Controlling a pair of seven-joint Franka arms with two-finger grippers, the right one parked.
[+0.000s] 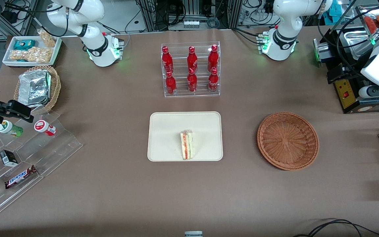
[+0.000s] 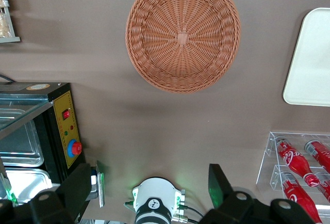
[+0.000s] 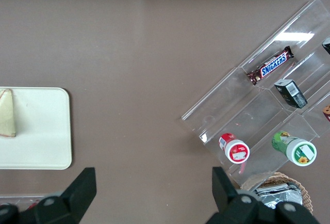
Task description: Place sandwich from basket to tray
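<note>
One sandwich (image 1: pixel 187 144) on tray (image 1: pixel 163 131) | two baskets (image 1: pixel 288 140) | pincer (image 2: pixel 149 193) open, raised

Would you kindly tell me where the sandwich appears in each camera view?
Front view: the sandwich lies on the tray, at the edge nearest the camera.
Left wrist view: not in it; only a tray corner and the empty basket below the open gripper.
Right wrist view: sandwich cut off at the frame edge, on the tray.
Shared landmark: the tray.
</note>
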